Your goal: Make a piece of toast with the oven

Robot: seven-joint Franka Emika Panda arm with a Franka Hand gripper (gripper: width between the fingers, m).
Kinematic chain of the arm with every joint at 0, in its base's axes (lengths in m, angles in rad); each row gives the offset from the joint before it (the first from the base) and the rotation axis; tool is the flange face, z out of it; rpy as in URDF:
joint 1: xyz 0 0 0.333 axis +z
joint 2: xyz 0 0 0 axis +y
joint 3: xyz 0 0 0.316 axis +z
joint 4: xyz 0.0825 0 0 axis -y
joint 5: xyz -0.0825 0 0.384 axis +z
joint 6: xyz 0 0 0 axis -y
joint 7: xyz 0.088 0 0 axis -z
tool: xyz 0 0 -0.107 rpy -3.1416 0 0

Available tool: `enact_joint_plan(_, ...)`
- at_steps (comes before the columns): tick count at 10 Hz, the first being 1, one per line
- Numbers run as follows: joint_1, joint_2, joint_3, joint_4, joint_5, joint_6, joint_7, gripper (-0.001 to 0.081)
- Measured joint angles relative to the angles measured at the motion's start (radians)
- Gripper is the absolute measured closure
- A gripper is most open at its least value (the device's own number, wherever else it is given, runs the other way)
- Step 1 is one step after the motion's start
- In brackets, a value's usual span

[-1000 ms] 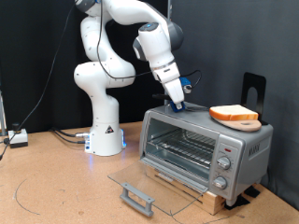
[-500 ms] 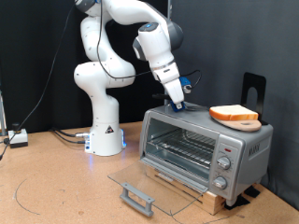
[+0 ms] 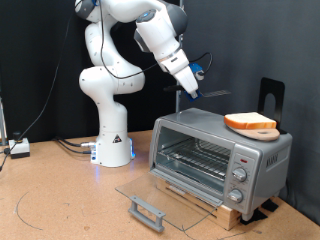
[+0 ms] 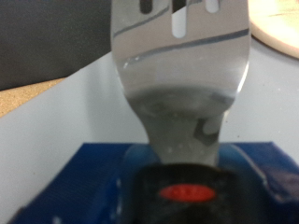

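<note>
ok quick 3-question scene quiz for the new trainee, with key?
1. True or false: the oven door is shut.
2. Where is the toast?
3. The hand is: A) inside the oven, B) in the air above the oven, C) down on the table.

Key
1. False: the door is open, folded down flat in front.
2. On the round board on top of the oven.
3. B. The wrist view shows a slotted metal spatula reaching out in front of it.
</note>
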Motion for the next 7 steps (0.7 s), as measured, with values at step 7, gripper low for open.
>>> enact_joint_plan(7, -0.196, 0.003, -0.112, 0.023, -0.126, -0.008, 0.003, 0.041)
